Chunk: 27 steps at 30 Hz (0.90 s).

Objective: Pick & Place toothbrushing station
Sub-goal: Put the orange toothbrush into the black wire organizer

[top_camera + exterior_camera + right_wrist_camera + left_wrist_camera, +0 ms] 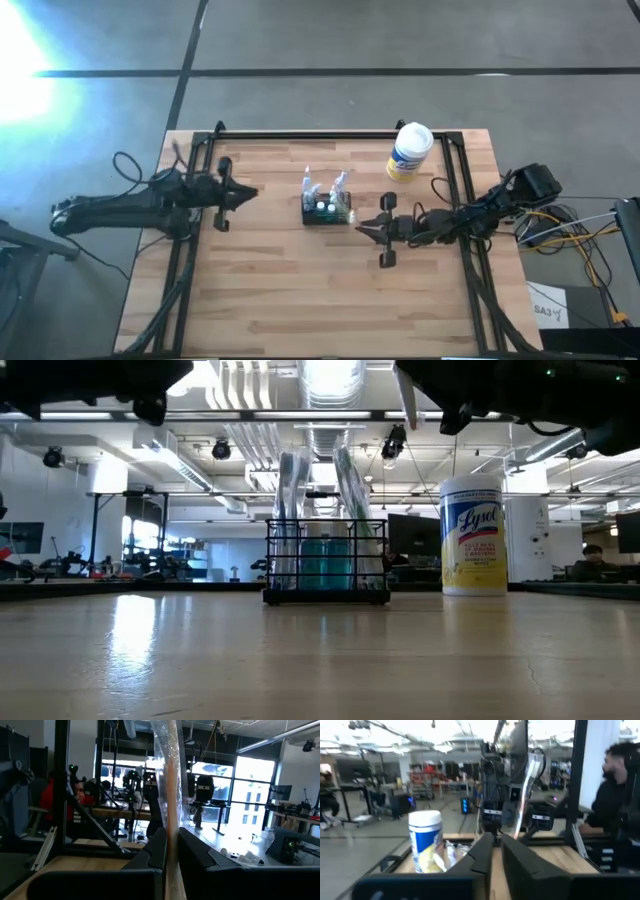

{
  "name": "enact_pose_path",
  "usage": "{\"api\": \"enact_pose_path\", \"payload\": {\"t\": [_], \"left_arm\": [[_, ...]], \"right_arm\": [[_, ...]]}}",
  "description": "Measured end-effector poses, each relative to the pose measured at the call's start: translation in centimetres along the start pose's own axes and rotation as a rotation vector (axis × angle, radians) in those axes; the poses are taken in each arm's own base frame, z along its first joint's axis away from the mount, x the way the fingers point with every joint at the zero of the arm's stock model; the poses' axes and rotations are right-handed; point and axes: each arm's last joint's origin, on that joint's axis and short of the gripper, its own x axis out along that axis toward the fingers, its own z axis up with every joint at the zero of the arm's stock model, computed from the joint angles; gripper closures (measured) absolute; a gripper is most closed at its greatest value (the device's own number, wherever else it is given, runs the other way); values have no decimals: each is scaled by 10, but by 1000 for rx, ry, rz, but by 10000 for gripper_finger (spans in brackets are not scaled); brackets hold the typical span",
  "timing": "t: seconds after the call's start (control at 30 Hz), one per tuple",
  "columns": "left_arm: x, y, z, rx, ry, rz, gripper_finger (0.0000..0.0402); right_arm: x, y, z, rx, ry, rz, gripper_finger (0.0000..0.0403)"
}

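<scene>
Holding a wrapped toothbrush above the table, caddy not yet reached

My right gripper [366, 229] is clamped on a toothbrush in clear wrapping [172, 795]; in my right wrist view the brush stands upright between my two fingers [155, 850], pinched low on the handle so the long end rises free. I judge that grip is meant to let the brush drop end-first into a slot. From above, this gripper hovers just beside the toothbrushing station [327, 207], on its right, raised off the wood.

That black wire-mesh caddy stands upright near the middle of the table [270, 300], with wrapped brushes already sticking up out of it and teal items inside. The white-and-yellow wipes tub [409, 152] stands behind and to the right of it, apart from it.

My left gripper [240, 193] waits well to the caddy's left, fingers nearly together with nothing between them, clear of the working side.

Next I would need to line the brush over an open compartment before lowering.
</scene>
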Motion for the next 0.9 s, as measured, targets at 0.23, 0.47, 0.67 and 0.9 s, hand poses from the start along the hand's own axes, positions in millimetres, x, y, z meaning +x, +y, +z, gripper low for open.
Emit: {"api": "enact_pose_path", "payload": {"t": [0.23, 0.47, 0.67, 0.9], "left_arm": [[38, -11, 12, 31, 44, -162, 253], [69, -15, 21, 66, -12, -168, 176], [94, -15, 27, 56, -29, -171, 167], [129, -24, 17, 41, 18, -218, 170]], "right_arm": [[16, 6, -4, -59, 2, 0, 380], [28, 10, -2, -70, -8, 0, 380], [28, 10, -3, -56, 5, 2, 380], [28, 9, -7, -74, 48, -46, 380]]}}
